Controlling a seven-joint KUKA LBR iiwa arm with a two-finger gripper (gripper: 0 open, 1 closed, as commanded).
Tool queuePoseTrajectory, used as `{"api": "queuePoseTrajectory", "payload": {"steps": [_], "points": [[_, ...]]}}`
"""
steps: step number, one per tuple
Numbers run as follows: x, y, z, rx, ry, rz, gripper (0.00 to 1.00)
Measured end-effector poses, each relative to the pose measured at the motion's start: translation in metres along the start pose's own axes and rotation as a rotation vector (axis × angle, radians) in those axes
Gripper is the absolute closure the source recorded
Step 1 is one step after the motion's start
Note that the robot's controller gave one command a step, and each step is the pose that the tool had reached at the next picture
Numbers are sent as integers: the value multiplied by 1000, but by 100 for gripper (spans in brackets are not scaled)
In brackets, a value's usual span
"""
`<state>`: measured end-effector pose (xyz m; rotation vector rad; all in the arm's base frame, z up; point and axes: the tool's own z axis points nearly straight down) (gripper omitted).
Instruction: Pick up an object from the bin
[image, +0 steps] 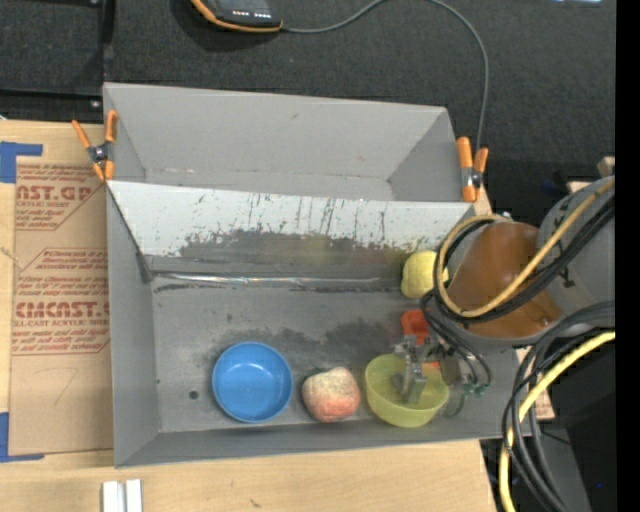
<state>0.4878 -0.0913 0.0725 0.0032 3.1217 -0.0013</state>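
Claw (411, 378) sits low in the yellow-green bowl (382, 393), front right of the bin (132, 330); how far open, I cannot tell.

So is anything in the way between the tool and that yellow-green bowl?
Nothing visible is. The tool sits right in the yellow-green bowl at the bin's front right; the pinkish fruit and blue bowl lie beside it, not between.

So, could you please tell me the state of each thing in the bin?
blue bowl: upright, at the front, free.
pinkish fruit: loose between the two bowls.
yellow-green bowl: upright, gripper reaching into it.
yellow ball: resting by the back wall, right side.
gripper: low, inside the yellow-green bowl.
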Motion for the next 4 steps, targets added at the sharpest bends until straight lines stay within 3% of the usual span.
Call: {"api": "queuePoseTrajectory", "payload": {"steps": [4], "points": [[-1,0,-19,0,-2,0,100]]}}
